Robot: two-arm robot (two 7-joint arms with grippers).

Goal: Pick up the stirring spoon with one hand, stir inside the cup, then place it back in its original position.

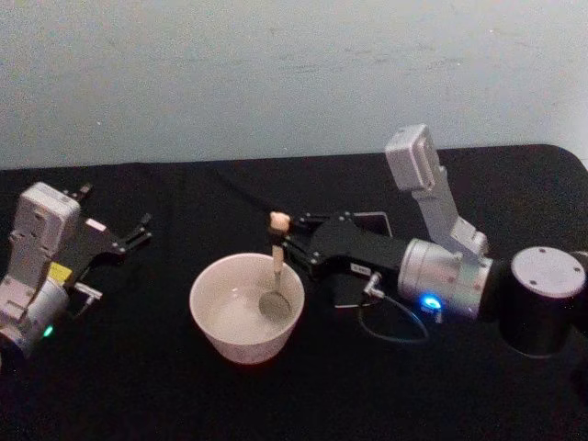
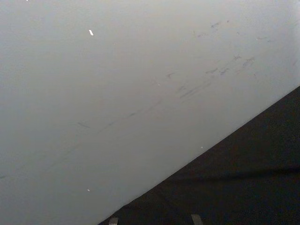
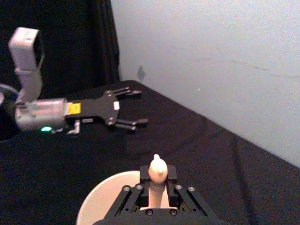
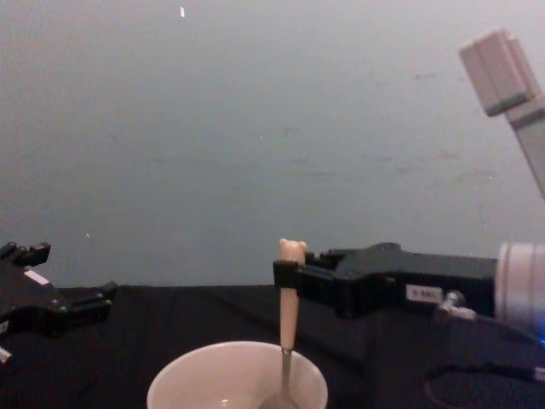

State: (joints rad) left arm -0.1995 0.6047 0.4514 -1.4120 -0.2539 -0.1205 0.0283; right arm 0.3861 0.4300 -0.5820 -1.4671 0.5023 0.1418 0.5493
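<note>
**Spoon in the cup: tipping and slipping are our worries**

We see the right gripper [image 1: 280, 241] pinching the spoon [image 1: 277, 266] high on its beige handle, just under the little bear head, with the fingers pressed against it from both sides. The spoon stands nearly upright, and its metal bowl is down inside the cup [image 1: 241, 345], towards the side nearest the gripper. The left gripper [image 1: 138, 233] hangs well apart on the left of the black table [image 1: 138, 386], fingers spread and holding nothing.

We judge the main risk to be the cup itself. Nothing holds it, so if the stirring circle runs too wide, the metal neck could push on the rim and slide or tip the cup. The grip is also high on a slim handle (a long lever below the fingers), so any drag at the bowl could twist the spoon in the pinch and leave it tilted.

That tilt would matter for the return. A dark square holder [image 1: 382, 220] seems to sit just behind the gripper, mostly hidden, and it looks wide and low. A crooked spoon could catch its wall and knock it aside.
</note>
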